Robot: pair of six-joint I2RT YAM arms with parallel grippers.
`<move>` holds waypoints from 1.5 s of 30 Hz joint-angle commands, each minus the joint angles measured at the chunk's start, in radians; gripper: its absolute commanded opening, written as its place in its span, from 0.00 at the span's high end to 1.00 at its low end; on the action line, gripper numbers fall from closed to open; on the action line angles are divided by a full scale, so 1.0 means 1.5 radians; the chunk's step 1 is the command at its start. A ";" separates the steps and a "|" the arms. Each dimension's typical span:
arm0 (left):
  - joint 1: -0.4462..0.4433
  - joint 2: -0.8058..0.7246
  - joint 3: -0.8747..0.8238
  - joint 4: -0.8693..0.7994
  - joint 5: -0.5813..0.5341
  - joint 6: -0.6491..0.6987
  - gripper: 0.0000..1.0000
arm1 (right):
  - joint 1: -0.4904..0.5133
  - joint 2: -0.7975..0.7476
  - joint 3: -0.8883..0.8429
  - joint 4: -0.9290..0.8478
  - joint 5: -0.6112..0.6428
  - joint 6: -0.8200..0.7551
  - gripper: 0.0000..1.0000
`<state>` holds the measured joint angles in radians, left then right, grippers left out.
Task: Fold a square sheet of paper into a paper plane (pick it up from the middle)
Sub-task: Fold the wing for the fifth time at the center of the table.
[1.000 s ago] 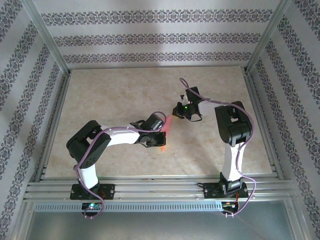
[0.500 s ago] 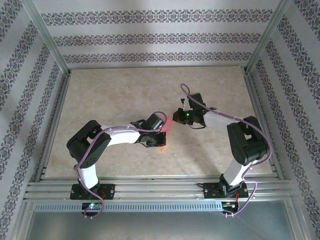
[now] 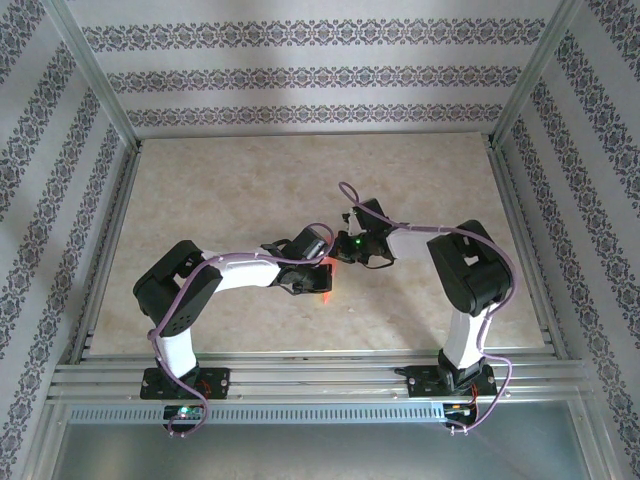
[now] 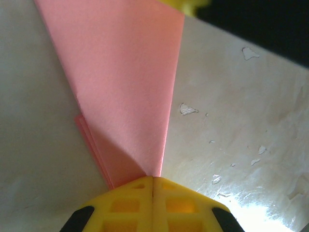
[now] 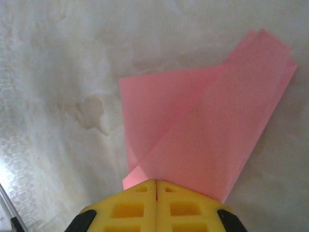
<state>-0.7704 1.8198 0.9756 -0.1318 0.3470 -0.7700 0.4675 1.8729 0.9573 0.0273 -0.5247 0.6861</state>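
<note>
Left gripper (image 4: 153, 180) clamped shut on the narrow end of the folded pink paper (image 4: 128, 82), paper held by the left gripper only over the middle of the beige counter (image 3: 230, 180), closed right gripper (image 5: 157, 183) moving over the paper

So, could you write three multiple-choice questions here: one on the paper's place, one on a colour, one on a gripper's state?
1. Where is the paper? A) far left corner B) between the left gripper and right gripper C) front right corner
2. What colour are the gripper fingers? A) yellow B) blue C) white
3. The left gripper is: A) open B) shut on nothing C) shut on the paper
Answers: 1 B: overhead, the arms meet at it. 2 A: both wrist views show yellow. 3 C: paper comes out between its closed jaws.
</note>
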 commanded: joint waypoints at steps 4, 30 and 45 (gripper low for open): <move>-0.005 0.032 -0.034 -0.130 -0.004 0.012 1.00 | -0.016 0.040 0.057 -0.012 0.020 -0.003 0.95; -0.006 0.031 -0.045 -0.148 0.005 0.024 1.00 | -0.128 0.149 0.171 -0.006 0.015 -0.070 0.96; 0.007 -0.082 0.029 -0.134 0.011 0.028 0.82 | -0.154 -0.073 0.075 -0.046 0.051 -0.090 0.83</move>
<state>-0.7700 1.7748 0.9829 -0.2523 0.3649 -0.7441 0.2314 1.8763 1.1316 -0.0265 -0.4896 0.5682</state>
